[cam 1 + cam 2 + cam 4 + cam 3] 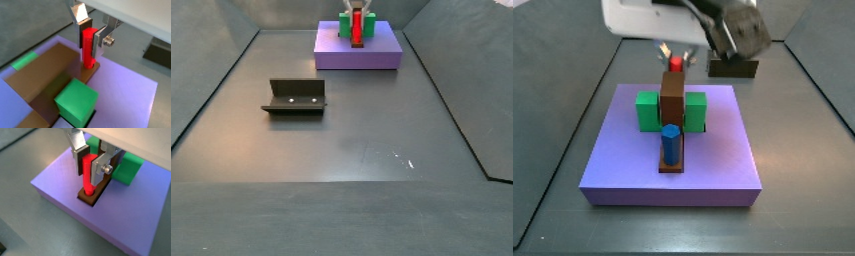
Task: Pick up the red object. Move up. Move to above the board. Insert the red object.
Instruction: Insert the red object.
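We're over the purple board now, and the end effector has its silver plates closed snugly on the upper half of the red object, which stands upright with its foot in the brown strip on the board's top. In both wrist views the peg's lower end meets that strip; whether it is fully seated we cannot tell.

To us the peg looks stiff, light and smooth-sided, so a grip high on the shaft, square across the flat pads, seems right, leaving the lower end free to enter the hole.

A wrist view also gives us the green block just beside the strip. A side view adds what the wrists miss: the blue peg standing at the strip's near end, well apart from the red tip. The far side view shows the fixture out on the grey surface.
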You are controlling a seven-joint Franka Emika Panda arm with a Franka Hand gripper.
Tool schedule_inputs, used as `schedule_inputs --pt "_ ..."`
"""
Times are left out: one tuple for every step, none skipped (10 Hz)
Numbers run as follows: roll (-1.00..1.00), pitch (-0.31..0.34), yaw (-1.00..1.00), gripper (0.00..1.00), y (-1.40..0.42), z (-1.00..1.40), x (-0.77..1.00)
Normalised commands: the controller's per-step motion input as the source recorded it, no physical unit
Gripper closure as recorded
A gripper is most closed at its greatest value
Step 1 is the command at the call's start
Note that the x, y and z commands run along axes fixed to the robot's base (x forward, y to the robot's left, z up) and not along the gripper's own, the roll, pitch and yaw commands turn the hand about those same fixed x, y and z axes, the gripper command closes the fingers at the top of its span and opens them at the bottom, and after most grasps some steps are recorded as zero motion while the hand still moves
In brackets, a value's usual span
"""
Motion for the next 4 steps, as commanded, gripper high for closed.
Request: schedule_inputs --pt "0.20 0.156 -0.18 1.00 0.15 -0.68 0.13" --pt "0.14 0.097 -0.27 1.00 0.05 -0.61 0.00" --pt "0.02 0.000 0.00 1.00 0.00 0.00 0.00" --pt "0.00 0.000 0.00 1.00 0.00 0.00 0.00"
